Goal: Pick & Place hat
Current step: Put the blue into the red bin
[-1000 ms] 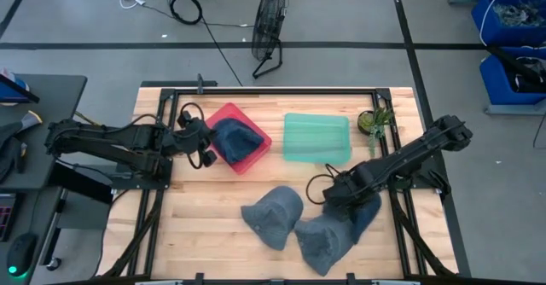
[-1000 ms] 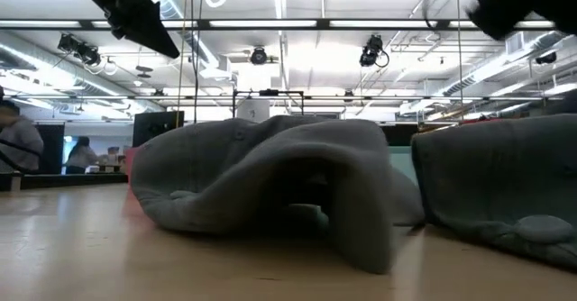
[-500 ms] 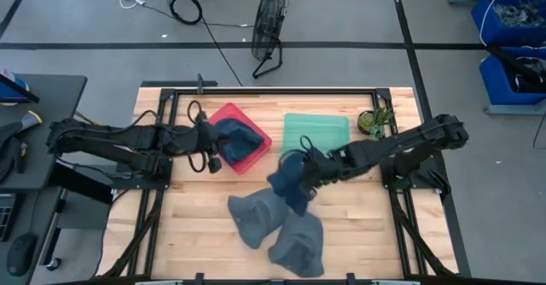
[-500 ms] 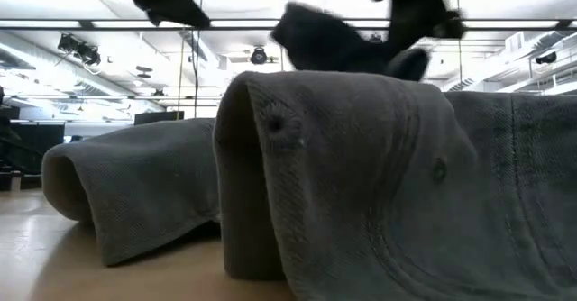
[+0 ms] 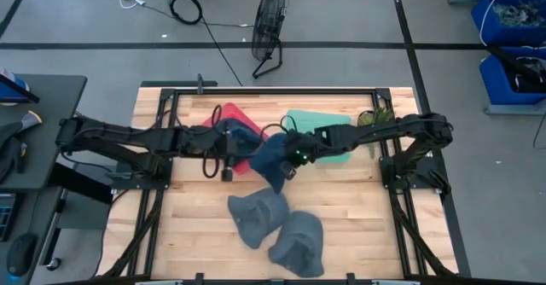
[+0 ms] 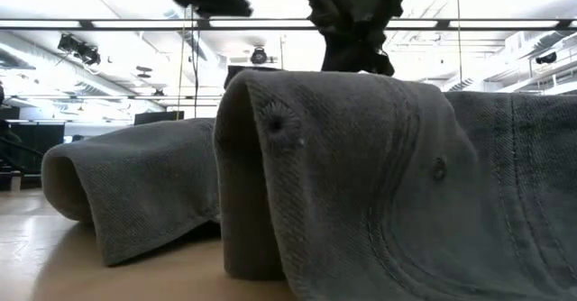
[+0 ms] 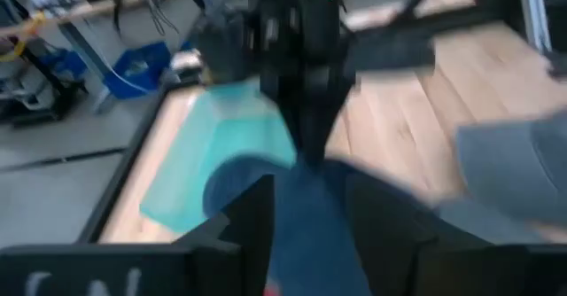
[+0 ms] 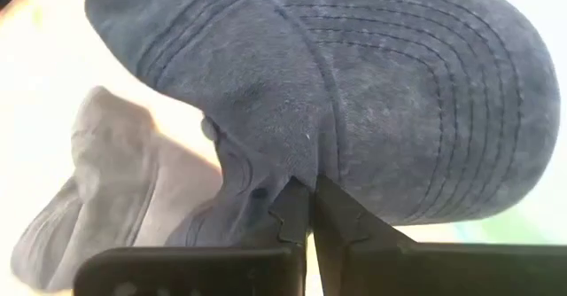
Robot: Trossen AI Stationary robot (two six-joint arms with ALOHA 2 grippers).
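A dark blue hat (image 5: 269,164) hangs over the table's middle, in front of the red tray (image 5: 229,111) and the teal tray (image 5: 328,130), with my right gripper (image 5: 288,158) shut on it. My left gripper (image 5: 227,167) stands open just left of that hat. In its wrist view the blue cloth (image 7: 310,234) shows between and beyond its fingers, and I cannot tell whether they touch it. Another dark blue hat (image 5: 242,133) lies in the red tray. Two grey hats (image 5: 256,217) (image 5: 299,244) rest on the table near the front edge. My right gripper pinches the dark blue hat between its two shut fingers at the seam where the crown meets the stitched brim (image 8: 301,174). It comes steeply down from the table's right side. The hat is lifted clear and hangs below the fingers, crown (image 8: 221,74) and brim (image 8: 443,92) spreading out beyond them.
A small potted plant (image 5: 375,119) stands at the far right of the table. The two grey hats fill the low view's foreground (image 6: 361,184). Bare wood lies at the front left and front right (image 5: 375,225).
My right gripper has lifted the dark blue hat off the table's near right part and carried it up, left and toward the far edge, to the space in front of the trays. The two grey hats have slid a little leftward. My left gripper has moved right, toward the carried hat.
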